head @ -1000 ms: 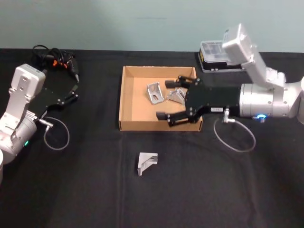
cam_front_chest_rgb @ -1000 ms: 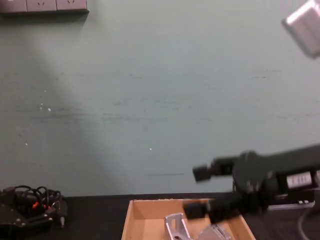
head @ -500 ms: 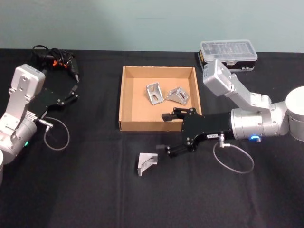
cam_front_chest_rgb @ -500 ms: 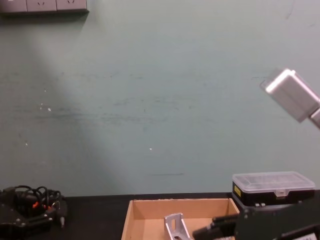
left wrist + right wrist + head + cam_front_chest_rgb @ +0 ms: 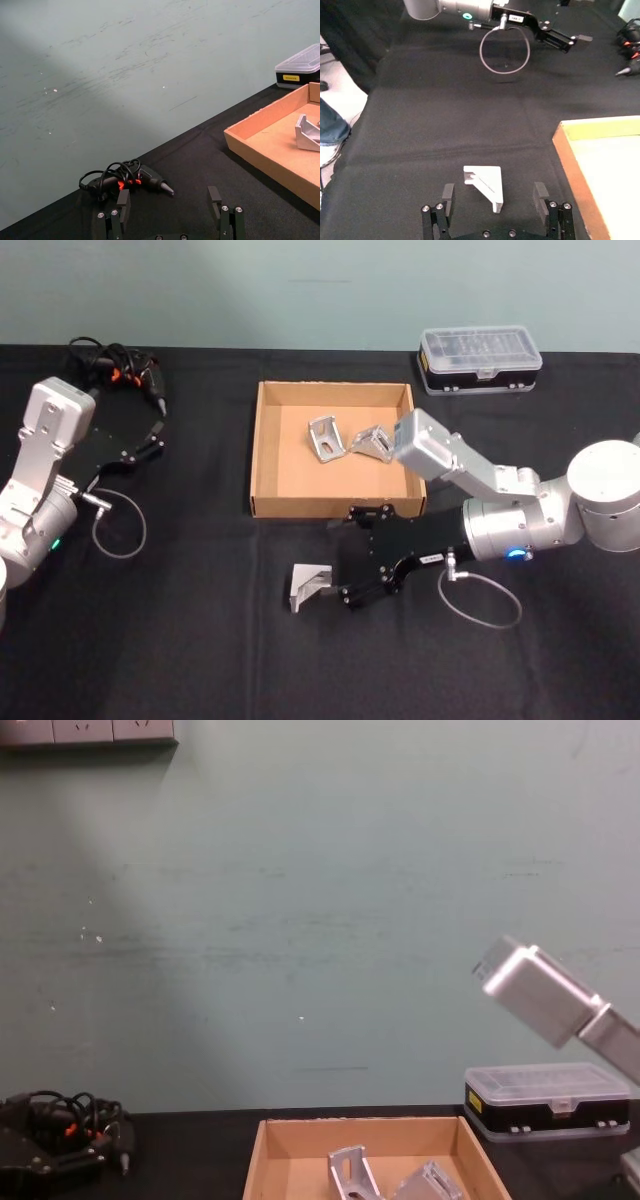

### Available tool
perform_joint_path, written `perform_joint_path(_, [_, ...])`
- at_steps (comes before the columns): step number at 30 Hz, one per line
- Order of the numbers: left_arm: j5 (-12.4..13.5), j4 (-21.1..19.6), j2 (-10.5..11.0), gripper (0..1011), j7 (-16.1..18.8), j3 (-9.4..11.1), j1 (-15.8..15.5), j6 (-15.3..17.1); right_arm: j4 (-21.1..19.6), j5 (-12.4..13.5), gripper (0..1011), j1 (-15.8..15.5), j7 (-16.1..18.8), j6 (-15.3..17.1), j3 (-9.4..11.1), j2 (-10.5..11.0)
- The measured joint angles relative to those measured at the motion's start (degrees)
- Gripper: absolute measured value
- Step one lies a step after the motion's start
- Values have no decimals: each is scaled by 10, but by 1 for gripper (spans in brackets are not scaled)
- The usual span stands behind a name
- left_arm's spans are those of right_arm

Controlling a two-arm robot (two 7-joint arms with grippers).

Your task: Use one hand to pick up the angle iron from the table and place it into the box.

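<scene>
In the head view we see the right arm (image 5: 520,525) stretched low over the black surface (image 5: 200,660), the right jaws spread wide with the angle iron (image 5: 308,583) lying flat just ahead of their tips, untouched. Just behind those jaws stands the box (image 5: 262,450), holding a bracket (image 5: 327,436) and a second bracket (image 5: 372,443); the arm's grey wrist housing covers part of the box's right side. Well beyond sits a black case (image 5: 480,358) with a clear lid. The left arm (image 5: 45,470) is folded at the left side, the left jaws pointing towards a tangle of cables (image 5: 115,365). In the left wrist view the left jaws stand apart with nothing between them; ahead of them lies a hot glue gun, and off to one side the box (image 5: 260,145), its bracket (image 5: 310,135) cut by the frame's edge. In the right wrist view the angle iron (image 5: 485,186) lies partly between the two parted fingers (image 5: 447,194), touching neither; the box's corner (image 5: 570,150) is just beside one finger. In the chest view the box's rim (image 5: 360,1124), both brackets and the case (image 5: 545,1098) show along the bottom edge, the brackets cut off below, with the grey housing (image 5: 535,992) above.
</scene>
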Motion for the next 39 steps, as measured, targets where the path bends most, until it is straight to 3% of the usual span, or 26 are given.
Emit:
perform_joint_path(8, [0,0,0,1000,0,0,0,0,18,-5,1002,6,0,-6,-16,-10])
perform_joint_path(24, [0,0,0,1000,0,0,0,0,44,-8,1000,7,-6,-11,-27,-28])
perform_joint_path(28, [0,0,0,1000,0,0,0,0,46,-9,934,7,-6,-10,-30,-30])
perform_joint_path(39, [0,0,0,1000,0,0,0,0,47,-11,625,6,-6,-9,-33,-32])
